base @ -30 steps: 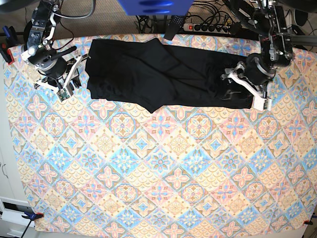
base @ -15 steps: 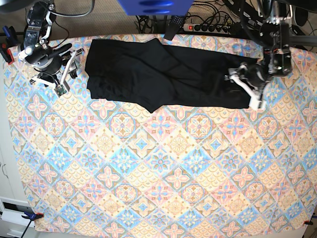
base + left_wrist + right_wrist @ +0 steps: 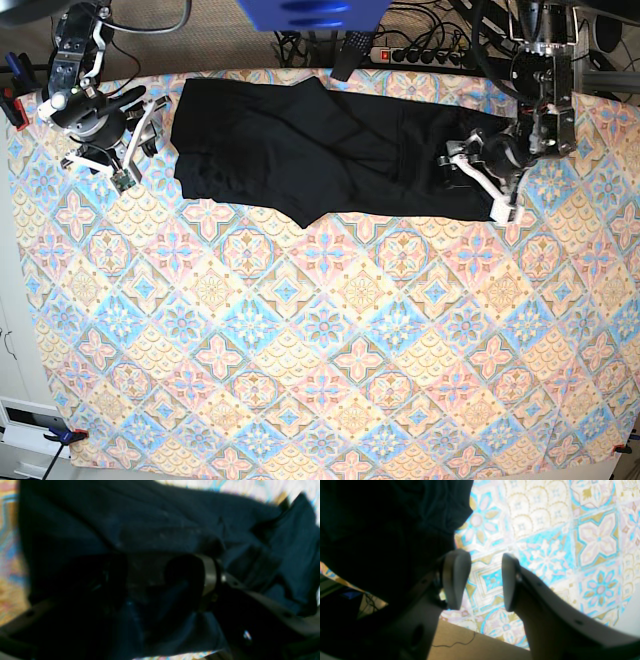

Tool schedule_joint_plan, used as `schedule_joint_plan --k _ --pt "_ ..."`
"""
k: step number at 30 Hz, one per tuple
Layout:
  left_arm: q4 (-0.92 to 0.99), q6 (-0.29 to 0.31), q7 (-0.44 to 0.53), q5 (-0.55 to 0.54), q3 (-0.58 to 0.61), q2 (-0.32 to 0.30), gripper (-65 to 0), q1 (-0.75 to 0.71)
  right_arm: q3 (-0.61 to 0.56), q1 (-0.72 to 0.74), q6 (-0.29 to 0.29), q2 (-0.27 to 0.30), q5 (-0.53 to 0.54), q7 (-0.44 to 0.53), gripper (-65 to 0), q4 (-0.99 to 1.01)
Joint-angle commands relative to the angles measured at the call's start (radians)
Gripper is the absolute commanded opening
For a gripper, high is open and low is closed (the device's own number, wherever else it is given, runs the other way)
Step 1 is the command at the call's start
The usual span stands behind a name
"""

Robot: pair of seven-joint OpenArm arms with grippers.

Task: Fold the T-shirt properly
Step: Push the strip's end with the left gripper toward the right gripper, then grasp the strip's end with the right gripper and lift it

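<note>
The black T-shirt [image 3: 320,150] lies as a long folded strip across the far side of the table. My left gripper [image 3: 476,186] sits low on its right end. In the blurred left wrist view its jaws [image 3: 155,580] stand wide apart with rumpled T-shirt [image 3: 150,517] cloth under and between them; no pinch shows. My right gripper [image 3: 143,135] hovers just left of the shirt's left end, apart from it. The right wrist view shows that gripper [image 3: 483,555] open with only tablecloth between the fingers, and the T-shirt [image 3: 382,530] at the upper left.
A patterned tablecloth [image 3: 320,340] covers the table. Behind the far edge lie a power strip [image 3: 415,55] and cables, and a blue object [image 3: 310,15] hangs over the top. Clamps [image 3: 65,435] hold the cloth at the corners. The table's edge [image 3: 495,642] runs close under the right gripper.
The right gripper has opened and pulled back left, away from the shirt's left end. The left arm has come down onto the shirt's right end.
</note>
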State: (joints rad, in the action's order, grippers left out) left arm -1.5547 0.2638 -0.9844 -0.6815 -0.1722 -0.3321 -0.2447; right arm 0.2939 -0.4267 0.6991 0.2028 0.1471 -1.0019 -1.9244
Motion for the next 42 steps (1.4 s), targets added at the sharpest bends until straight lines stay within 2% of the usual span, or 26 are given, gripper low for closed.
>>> schedule_joint_plan --k 1,4,11,13,17,19,23,26,38,42 --pt "-0.03 0.001 0.008 -0.001 -0.045 -0.022 -26.7 0.0 0.003 0.002 -0.001 0.013 0.01 -0.013 -40.2 -0.016" --pt "-0.094 0.002 0.008 -0.001 -0.105 -0.022 -26.7 -0.041 0.003 0.005 -0.001 0.013 0.012 -0.048 -40.2 -0.014" --pt "-0.244 0.002 0.008 -0.005 -0.155 -0.02 -26.7 -0.115 -0.066 0.075 -0.001 0.013 0.013 -0.067 -40.0 0.013" --pt "-0.252 0.002 0.006 -0.007 -0.155 -0.02 -26.7 -0.115 -0.061 0.078 -0.001 0.013 0.013 -0.099 -36.5 0.056" --pt "-0.247 0.002 0.005 -0.005 -0.169 -0.02 -26.7 -0.117 -0.058 0.09 -0.001 0.01 0.019 -0.105 -23.7 0.121" --pt "-0.247 0.002 0.005 -0.004 -0.169 -0.02 -26.7 -0.117 -0.057 0.101 -0.001 0.01 0.072 -0.105 -20.5 0.147" --pt "-0.247 0.002 0.005 -0.005 -0.168 -0.02 -26.7 -0.117 -0.055 0.102 -0.001 0.011 0.231 -0.102 -20.2 0.217" --pt "-0.247 0.002 0.005 -0.005 -0.165 -0.02 -26.7 -0.117 -0.055 0.104 -0.001 0.011 0.294 -0.074 -20.2 0.263" --pt "-0.247 0.002 0.005 -0.005 -0.163 -0.02 -26.7 -0.117 -0.063 0.179 -0.001 0.011 0.314 -0.07 -19.9 0.331" --pt "-0.247 0.002 0.005 -0.005 -0.161 -0.02 -26.7 -0.117 -0.063 0.183 -0.001 0.011 0.371 -0.068 -19.9 0.395"
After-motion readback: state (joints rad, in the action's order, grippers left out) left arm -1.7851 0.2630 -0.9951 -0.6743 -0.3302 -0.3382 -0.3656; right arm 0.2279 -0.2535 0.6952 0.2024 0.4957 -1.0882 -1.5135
